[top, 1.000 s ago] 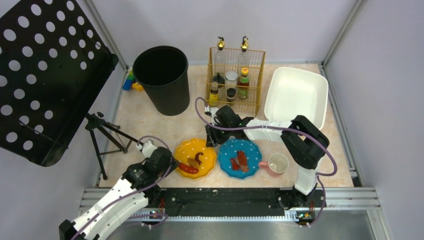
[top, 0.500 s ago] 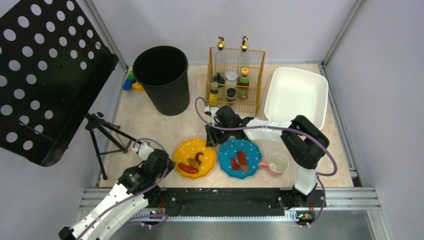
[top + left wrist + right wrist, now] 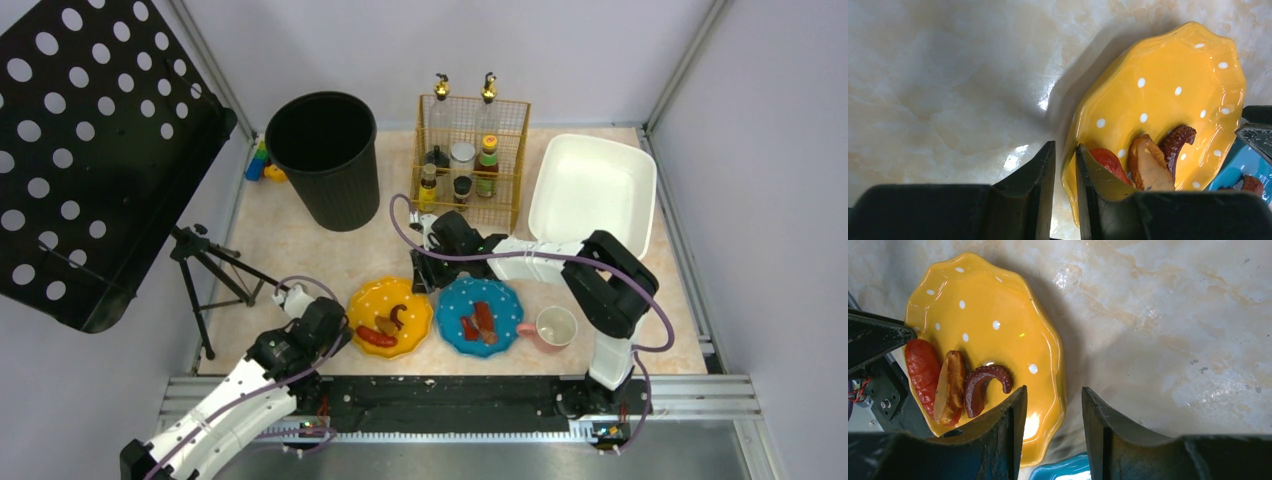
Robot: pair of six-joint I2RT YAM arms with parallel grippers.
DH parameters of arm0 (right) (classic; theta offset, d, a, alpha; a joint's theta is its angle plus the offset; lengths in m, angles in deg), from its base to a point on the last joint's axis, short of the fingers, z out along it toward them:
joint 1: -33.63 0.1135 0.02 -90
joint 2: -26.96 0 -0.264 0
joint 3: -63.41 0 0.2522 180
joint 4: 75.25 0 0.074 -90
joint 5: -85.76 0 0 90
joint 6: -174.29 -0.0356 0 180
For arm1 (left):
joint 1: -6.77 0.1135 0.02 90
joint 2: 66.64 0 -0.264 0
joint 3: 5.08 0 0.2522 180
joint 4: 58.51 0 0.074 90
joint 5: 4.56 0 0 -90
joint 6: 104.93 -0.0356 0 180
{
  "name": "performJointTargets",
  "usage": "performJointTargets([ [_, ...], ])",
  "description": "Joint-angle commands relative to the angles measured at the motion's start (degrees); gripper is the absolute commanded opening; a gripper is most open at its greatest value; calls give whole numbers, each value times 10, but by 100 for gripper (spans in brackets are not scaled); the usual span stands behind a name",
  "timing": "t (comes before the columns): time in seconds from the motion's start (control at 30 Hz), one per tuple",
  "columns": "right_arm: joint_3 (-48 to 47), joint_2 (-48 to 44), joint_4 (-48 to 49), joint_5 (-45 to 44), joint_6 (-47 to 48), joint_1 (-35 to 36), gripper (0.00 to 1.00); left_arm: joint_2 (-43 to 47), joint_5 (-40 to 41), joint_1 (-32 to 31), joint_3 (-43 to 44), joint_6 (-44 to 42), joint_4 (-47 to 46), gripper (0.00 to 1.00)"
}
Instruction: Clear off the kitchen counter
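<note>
On the kitchen counter (image 3: 300, 240) a yellow dotted plate (image 3: 390, 316) carries a red sausage (image 3: 376, 338), a fried piece and a dark tentacle (image 3: 985, 382). My left gripper (image 3: 346, 324) is at the plate's left rim. In the left wrist view it (image 3: 1065, 146) is still closing on the yellow plate (image 3: 1158, 100), one finger inside by the sausage, one outside. My right gripper (image 3: 1054, 388) stands open astride the yellow plate's (image 3: 983, 330) opposite rim, with room on both sides. A blue plate (image 3: 480, 316) with food and a pink cup (image 3: 553, 329) sit to the right.
A black bin (image 3: 325, 155) stands at the back left, a wire rack of bottles (image 3: 470, 165) beside it and a white tub (image 3: 592, 190) at the back right. A small tripod (image 3: 205, 275) and a black perforated panel (image 3: 90, 150) are on the left.
The left gripper's jaws have narrowed onto the yellow plate's rim, and the left wrist has shifted slightly. The right arm and the plates have not moved.
</note>
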Motion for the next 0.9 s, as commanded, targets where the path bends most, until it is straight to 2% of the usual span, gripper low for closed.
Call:
performJointTargets([
  [0.0,-8,7,28,5,-4,5,44,-11,-5,2,-8,-10,-29,26],
  [0.13,-11,12,25,15,-2,6,44,-10,0,3,-8,-13,-30,22],
  [0.3,-16,17,12,13,1,5,44,-17,8,2,-8,-18,-37,11],
  [0.63,-12,29,8,8,3,4,45,-52,11,3,-5,-25,-69,6],
  [0.87,-10,28,8,6,0,-4,45,-123,4,3,11,-44,-118,4],
])
